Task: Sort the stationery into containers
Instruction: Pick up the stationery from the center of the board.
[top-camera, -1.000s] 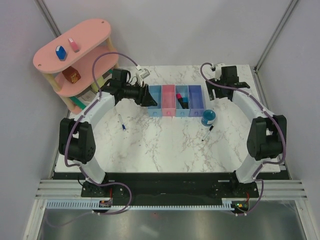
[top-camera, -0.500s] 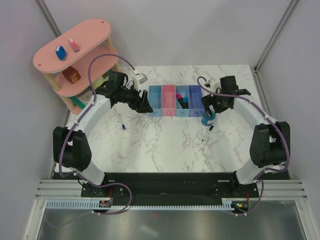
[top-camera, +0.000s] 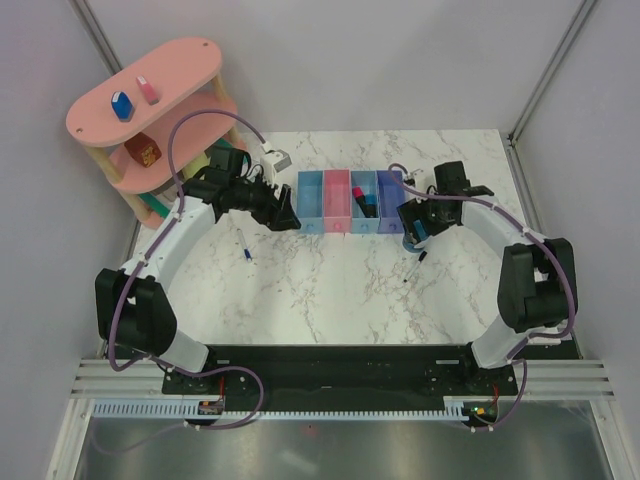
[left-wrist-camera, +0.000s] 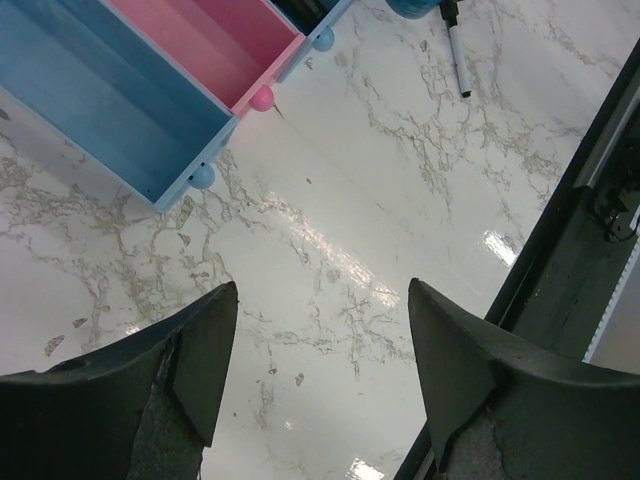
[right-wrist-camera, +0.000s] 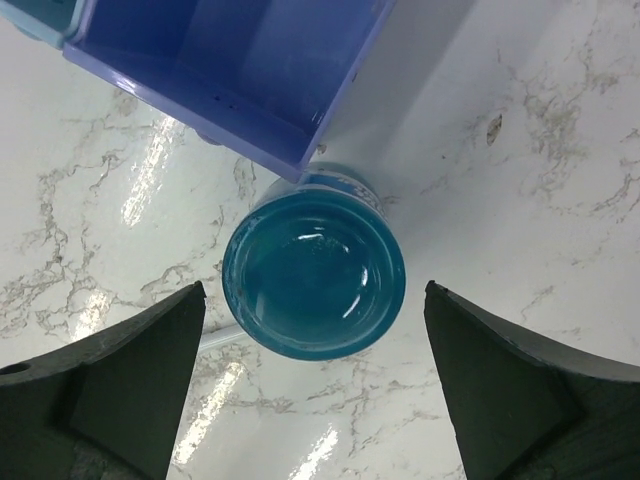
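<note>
While the right gripper (top-camera: 414, 228) hangs directly over the round teal-blue pot (right-wrist-camera: 313, 275), its fingers (right-wrist-camera: 120, 380) are spread wide to either side of it, with bare marble showing between each finger and the pot's wall, so nothing is grasped. That pot stands upright on the table (top-camera: 330, 290), right at the near corner of the violet-blue bin (right-wrist-camera: 230, 70); whether the two actually touch cannot be told. Just nearer the arm bases than the pot, the thin black pen (top-camera: 412, 268) lies on the marble. Over on the other side, the left gripper (top-camera: 287, 212) hovers above the table just beside the near left corner of the light blue bin (left-wrist-camera: 110, 100), fingers (left-wrist-camera: 190, 370) released and apart, only marble between them. Both the light blue bin and the pink bin (left-wrist-camera: 210, 40) next to it show bare floors in the left wrist view. From above, the black marker with pink cap (top-camera: 361, 204) lies inside the blue bin (top-camera: 364, 180), third in the row. Left of the bins, the thin pen with blue cap (top-camera: 245, 243) rests on the table. Well apart from all this, the blue eraser (top-camera: 122, 105) and pink eraser (top-camera: 148, 91) sit on the top tier of the pink oval shelf (top-camera: 190, 55)
</note>
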